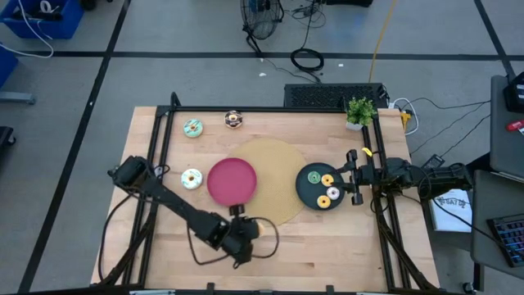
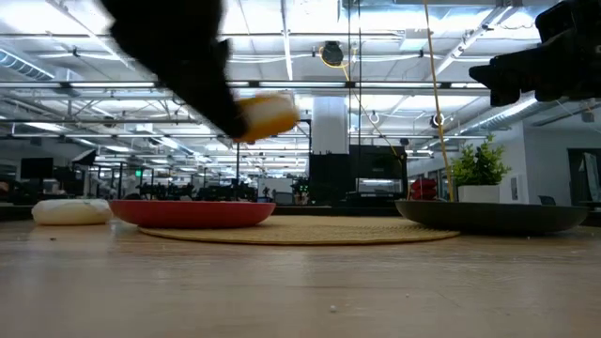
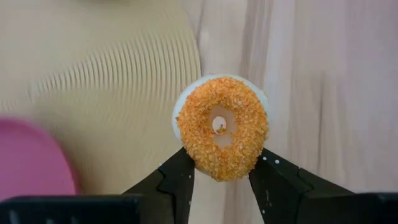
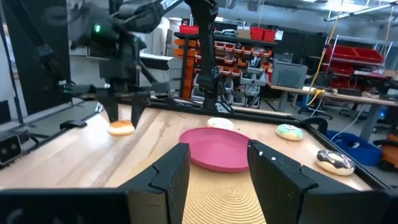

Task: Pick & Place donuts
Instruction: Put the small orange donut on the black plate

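Our left gripper [image 3: 221, 177], near the worktop's front edge, is clenched on a small orange crumb-coated toy donut [image 3: 222, 127], lifted clear of the wood beside the round woven mat [image 1: 270, 179]. We judge it light and fairly stiff, its gritty rim gripping well, pinched across the outer edge. Our right gripper [image 4: 217, 163] waits released near the right edge.

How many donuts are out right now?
8: four on the black plate, three on the table, one orange donut in the left gripper. Others may be hidden.
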### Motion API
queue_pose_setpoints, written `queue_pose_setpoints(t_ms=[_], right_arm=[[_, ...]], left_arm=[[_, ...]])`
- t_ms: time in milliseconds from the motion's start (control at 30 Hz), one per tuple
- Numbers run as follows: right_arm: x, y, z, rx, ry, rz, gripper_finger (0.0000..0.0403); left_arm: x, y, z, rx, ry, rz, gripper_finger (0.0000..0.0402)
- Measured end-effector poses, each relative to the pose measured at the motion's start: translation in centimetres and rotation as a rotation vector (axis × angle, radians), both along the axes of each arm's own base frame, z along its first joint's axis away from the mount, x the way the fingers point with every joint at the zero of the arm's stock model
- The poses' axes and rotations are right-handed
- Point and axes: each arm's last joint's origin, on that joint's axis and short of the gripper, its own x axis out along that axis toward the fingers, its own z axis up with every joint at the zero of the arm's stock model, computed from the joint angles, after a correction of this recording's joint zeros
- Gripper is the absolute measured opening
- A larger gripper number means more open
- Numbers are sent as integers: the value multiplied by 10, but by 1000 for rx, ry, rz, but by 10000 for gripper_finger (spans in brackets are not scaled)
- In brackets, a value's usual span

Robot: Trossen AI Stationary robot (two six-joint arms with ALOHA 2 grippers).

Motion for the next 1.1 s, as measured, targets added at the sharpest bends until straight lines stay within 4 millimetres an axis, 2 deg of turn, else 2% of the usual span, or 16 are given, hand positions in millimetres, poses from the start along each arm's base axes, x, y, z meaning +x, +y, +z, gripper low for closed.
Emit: queue_pose_setpoints(t_ms=[433,600,767,933,1100], right_arm=[[0,0,1,12,-12,1,153],[0,0,1,307,12,27,149],[0,0,1,423,22,35,152],[0,0,0,425,24,31,151],[5,1,-3,312,66,19,148]], left_arm=[[45,43,28,53,-149,-58,147],[56,60,34,60,-191,-49,147],[65,77,36,41,-210,-49,147],[69,91,37,39,-215,-20,147],[72,102,37,19,-212,-7,147]])
